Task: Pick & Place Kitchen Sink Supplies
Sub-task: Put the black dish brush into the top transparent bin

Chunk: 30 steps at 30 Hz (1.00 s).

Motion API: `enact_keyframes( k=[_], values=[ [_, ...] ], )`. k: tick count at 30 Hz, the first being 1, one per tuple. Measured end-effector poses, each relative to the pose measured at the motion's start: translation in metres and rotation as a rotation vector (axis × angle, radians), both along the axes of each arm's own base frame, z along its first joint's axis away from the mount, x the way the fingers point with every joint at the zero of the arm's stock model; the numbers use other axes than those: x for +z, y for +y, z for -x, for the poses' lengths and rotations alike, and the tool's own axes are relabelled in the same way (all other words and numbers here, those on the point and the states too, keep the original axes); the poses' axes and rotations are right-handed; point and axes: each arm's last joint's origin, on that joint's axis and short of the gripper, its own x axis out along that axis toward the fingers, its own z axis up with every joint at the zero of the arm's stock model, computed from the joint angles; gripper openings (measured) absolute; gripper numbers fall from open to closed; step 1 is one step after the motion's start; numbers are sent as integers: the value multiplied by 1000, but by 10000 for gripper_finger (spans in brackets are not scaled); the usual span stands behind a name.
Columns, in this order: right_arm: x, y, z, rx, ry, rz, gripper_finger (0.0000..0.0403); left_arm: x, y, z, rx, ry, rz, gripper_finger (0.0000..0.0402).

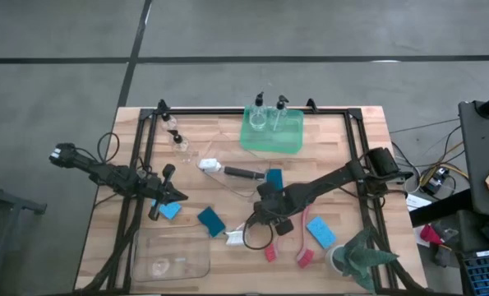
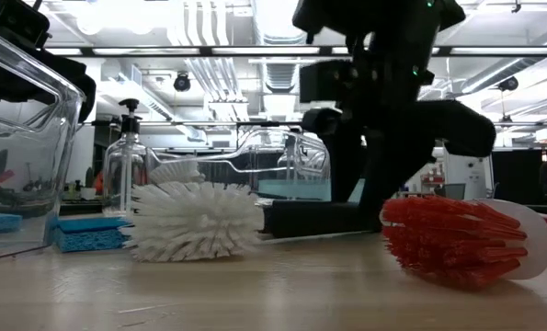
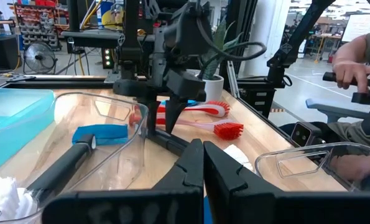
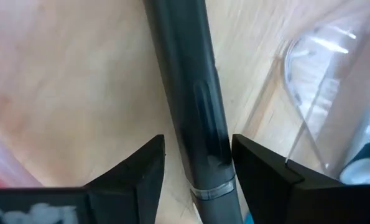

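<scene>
My right gripper (image 1: 265,220) (image 4: 198,146) is open and points down over a black dish brush with white bristles (image 1: 234,238) (image 2: 195,221), which lies flat on the table. Its fingers stand on either side of the brush's black handle (image 4: 197,106). Two red brushes (image 1: 275,249) (image 2: 457,239) lie just to the right. My left gripper (image 1: 177,196) (image 3: 203,152) is shut at the table's left, next to a blue sponge (image 1: 170,210). More blue sponges (image 1: 212,220) (image 1: 320,233) lie on the wood. A second black brush (image 1: 228,170) lies farther back. Pump bottles (image 1: 259,117) stand in the green tray. My right gripper comes from above with its fingers across the brush handle, near the silver ring (image 4: 212,190). The handle fills almost the whole gap, and I cannot tell whether either finger (image 4: 259,168) touches it. The brush lies on the table.
A clear bin (image 1: 170,256) sits at the near left corner and another clear bin wall (image 4: 315,93) stands right beside the handle. The green tray (image 1: 273,140) is at the far edge and a potted plant (image 1: 359,259) at the near right. A person's hand (image 3: 359,71) shows beyond the table.
</scene>
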Motion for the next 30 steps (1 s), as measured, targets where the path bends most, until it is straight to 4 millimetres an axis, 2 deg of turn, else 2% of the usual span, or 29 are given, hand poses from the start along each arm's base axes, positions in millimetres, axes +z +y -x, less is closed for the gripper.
enact_keyframes(
  k=[6,10,17,20,30],
  values=[
    [11,8,-5,29,-40,3,166,0,0,0,0,0,0,3],
    [10,9,-9,57,-73,5,165,0,0,0,0,0,0,3],
    [-12,12,-17,65,-63,21,173,0,0,0,0,0,0,3],
    [-15,15,-19,63,-65,28,170,0,0,0,1,0,0,3],
    [-4,25,-13,31,-24,12,99,0,0,0,0,4,-2,3]
  ],
)
